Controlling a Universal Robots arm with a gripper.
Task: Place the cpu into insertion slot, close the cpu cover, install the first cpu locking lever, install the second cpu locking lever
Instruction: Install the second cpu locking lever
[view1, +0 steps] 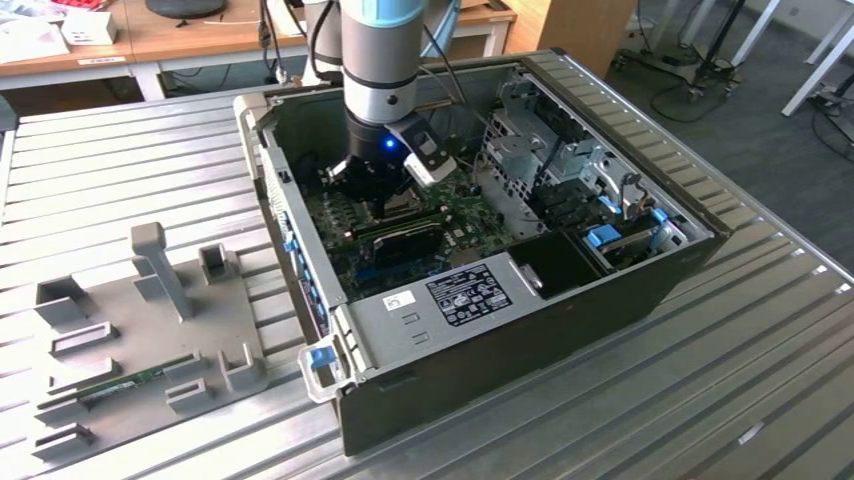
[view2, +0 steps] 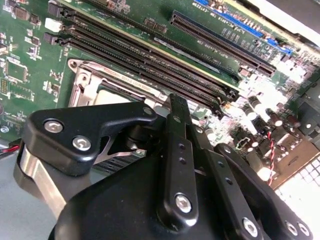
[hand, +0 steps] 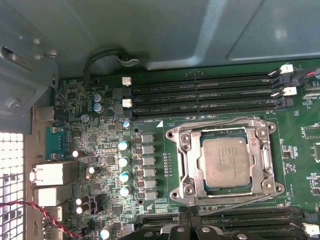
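My end effector hovers beside the slot, fingers fully closed. Cpu seated in slot, cover closed over it. One lever appears latched, the other still raised; little left.

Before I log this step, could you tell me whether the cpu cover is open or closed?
Closed: in the first wrist view the cpu cover lies flat around the cpu, whose grey top shows through its cut-out centre.
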